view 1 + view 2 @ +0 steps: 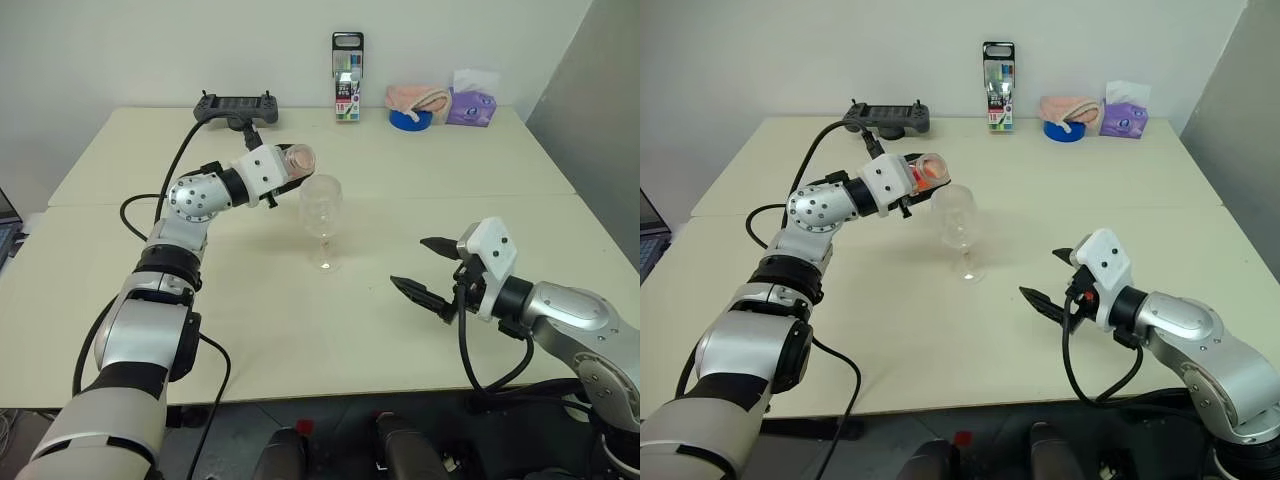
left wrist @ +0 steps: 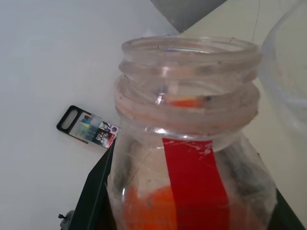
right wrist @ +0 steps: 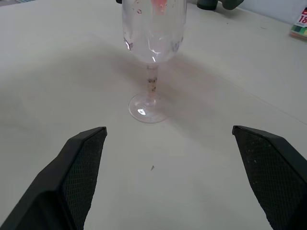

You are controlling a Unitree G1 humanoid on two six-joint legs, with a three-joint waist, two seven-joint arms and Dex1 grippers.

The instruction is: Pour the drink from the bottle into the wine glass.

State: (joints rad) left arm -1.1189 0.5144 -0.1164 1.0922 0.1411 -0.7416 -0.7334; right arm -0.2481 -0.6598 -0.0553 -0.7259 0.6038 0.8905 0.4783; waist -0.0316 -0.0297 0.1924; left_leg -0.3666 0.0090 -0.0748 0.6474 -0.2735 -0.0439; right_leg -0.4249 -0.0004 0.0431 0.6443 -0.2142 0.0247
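Your bottle (image 1: 297,160) is lying almost flat in the air, with its open mouth right at the rim of the wine glass (image 1: 321,208), at about ten o'clock from the glass. The cap is off. The drink (image 2: 153,211) is orange-red and sits low in the bottle; a little of it shows near the neck. I cannot see any drink in the glass bowl yet. The glass stands upright near the middle of the table (image 1: 420,190). Your left pincer (image 1: 282,170) is clamped on the bottle. Your right pincer (image 1: 428,268) hangs with its two black fingers wide apart and nothing in it, at about four o'clock from the glass and well apart from it. I think you are at the start of the pour. Next you need to tip the bottle a bit more, slowly, and keep the mouth over the bowl so the drink does not run down the outside. Far back at twelve o'clock are a box of pens (image 1: 347,63), a black controller (image 1: 236,105), a blue tape roll (image 1: 410,119) and a purple tissue pack (image 1: 471,104).
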